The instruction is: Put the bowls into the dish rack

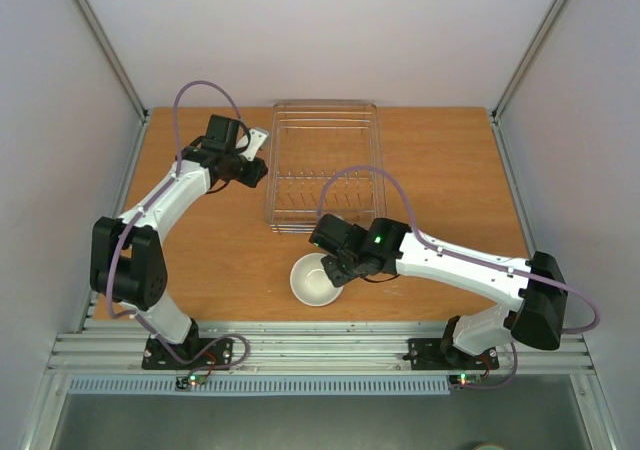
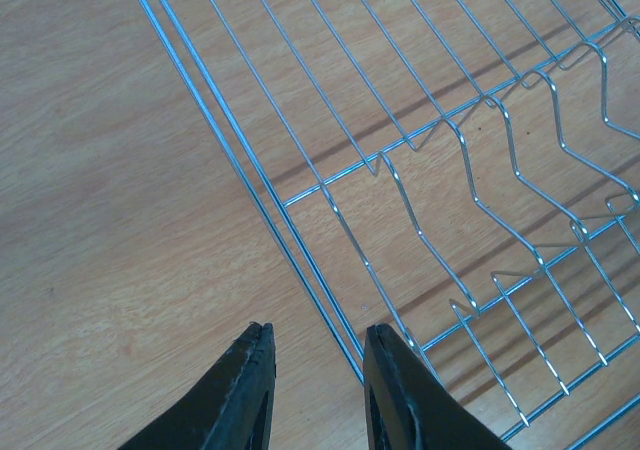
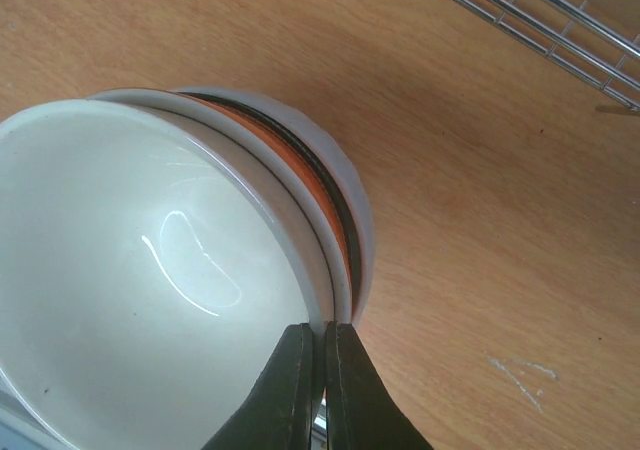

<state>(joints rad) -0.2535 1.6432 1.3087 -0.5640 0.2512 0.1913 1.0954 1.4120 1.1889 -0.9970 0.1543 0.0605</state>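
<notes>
Several bowls sit nested in one stack (image 1: 318,278) on the table, near the front middle. The top one is a plain white bowl (image 3: 130,270). An orange rim (image 3: 318,185) and a pale outer bowl (image 3: 352,195) show beneath it; the patterned bowls are hidden. My right gripper (image 3: 322,332) is shut on the white bowl's near rim, and it also shows in the top view (image 1: 340,268). The silver wire dish rack (image 1: 325,165) stands empty at the back middle. My left gripper (image 2: 318,335) is open and empty, its jaws high above the table beside the rack's left rim.
The rack's near corner (image 3: 540,15) lies just beyond the bowl stack in the right wrist view. Bare wooden table (image 1: 200,260) lies left of the rack and around the stack. Grey walls and metal frame posts enclose the table.
</notes>
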